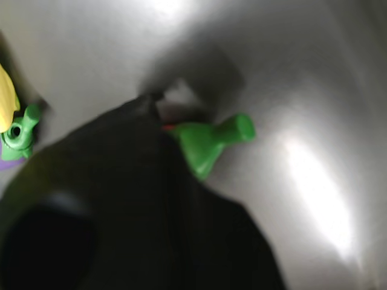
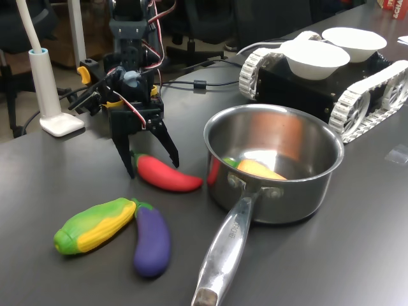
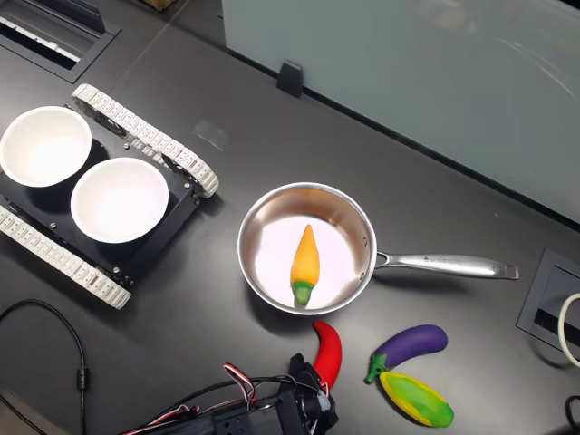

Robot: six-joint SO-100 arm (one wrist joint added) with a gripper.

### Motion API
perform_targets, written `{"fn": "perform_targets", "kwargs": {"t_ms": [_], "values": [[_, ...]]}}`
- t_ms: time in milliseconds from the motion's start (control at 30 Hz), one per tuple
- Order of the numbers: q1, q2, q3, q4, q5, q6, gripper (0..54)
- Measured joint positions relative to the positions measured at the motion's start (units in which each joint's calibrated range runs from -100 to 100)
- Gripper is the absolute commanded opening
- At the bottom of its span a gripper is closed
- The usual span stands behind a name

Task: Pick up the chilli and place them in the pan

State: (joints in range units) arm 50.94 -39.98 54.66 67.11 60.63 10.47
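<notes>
The red chilli (image 2: 167, 175) lies on the dark table just off the pan's wall in the first exterior view's left half, green stem towards the arm. My gripper (image 2: 153, 169) stands open over its stem end, one black finger on each side. In the wrist view the green stem (image 1: 211, 142) pokes out past a dark finger (image 1: 151, 205) that hides the red body. From above, the chilli (image 3: 328, 352) sits just below the steel pan (image 3: 256, 216), whose long handle (image 3: 444, 265) points to the second exterior view's right. An orange-yellow toy pepper (image 3: 305, 263) lies inside the pan.
A purple eggplant (image 2: 152, 239) and a yellow-green corn cob (image 2: 95, 224) lie near the table's front edge. Two white bowls (image 2: 315, 56) rest on a tracked vehicle (image 2: 363, 95) behind the pan. A white lamp base (image 2: 60, 121) and cables stand beside the arm.
</notes>
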Motion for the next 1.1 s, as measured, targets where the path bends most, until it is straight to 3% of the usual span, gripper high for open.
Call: {"fn": "perform_targets", "kwargs": {"t_ms": [367,500,867,1100], "values": [[-2.2,-0.25,2.26,-4.5,-1.56,1.19,29.4],[-2.64,-0.25,2.71,-4.67,-1.71,1.01,24.5],[-3.52,-1.77,4.34,-5.86,-1.76,1.1,1.4],[-4.07,-2.95,4.52,-5.78,-1.81,1.1,0.1]]}}
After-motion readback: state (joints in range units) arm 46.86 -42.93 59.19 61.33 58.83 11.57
